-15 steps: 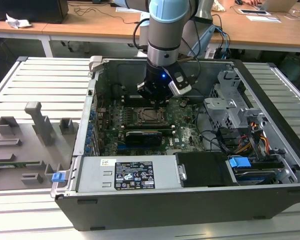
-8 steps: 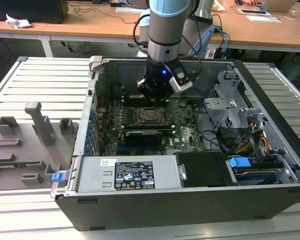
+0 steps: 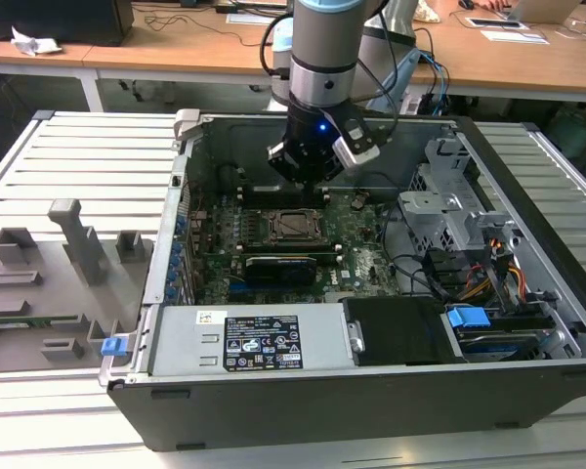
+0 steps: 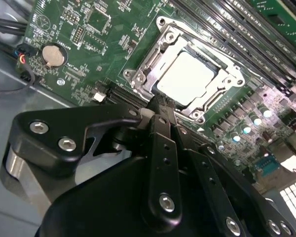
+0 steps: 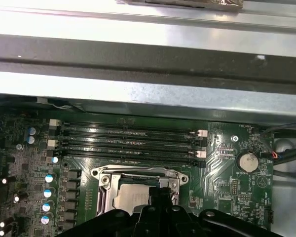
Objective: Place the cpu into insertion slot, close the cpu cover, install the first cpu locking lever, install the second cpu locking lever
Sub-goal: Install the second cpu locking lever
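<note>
Second wrist view: jaws (image 4: 160, 111) pressed together, holding nothing, tips at the cpu cover (image 4: 153, 66) edge. Cpu (image 4: 187, 76) lies seated in the insertion slot (image 4: 219, 101), just beyond the jaws.

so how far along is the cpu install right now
Done: the cpu sits in the insertion slot with the cpu cover flat over its edges. In hand: the gripper, fingers together and empty, is at the socket's edge. Whether either locking lever is latched cannot be told.

The exterior view looks down from afar; both wrist views sit close, sharing the insertion slot (image 4: 187, 79) (image 5: 138, 195)
</note>
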Controlling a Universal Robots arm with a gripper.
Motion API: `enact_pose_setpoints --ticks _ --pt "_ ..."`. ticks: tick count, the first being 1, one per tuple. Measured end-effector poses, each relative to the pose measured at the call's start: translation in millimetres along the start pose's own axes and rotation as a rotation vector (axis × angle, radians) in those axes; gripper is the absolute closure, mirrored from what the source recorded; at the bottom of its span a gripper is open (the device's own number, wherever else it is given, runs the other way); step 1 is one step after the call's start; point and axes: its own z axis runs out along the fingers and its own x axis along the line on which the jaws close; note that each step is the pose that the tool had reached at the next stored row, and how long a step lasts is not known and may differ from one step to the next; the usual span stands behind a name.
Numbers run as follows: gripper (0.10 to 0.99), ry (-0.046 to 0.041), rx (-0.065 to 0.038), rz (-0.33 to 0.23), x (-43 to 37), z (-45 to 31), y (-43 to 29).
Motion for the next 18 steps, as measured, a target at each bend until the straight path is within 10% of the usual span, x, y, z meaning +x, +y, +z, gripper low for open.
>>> enact_pose_setpoints --ticks 18 --pt "0.98 0.0001 0.0 0.0 0.8 -1.0 -13.2"
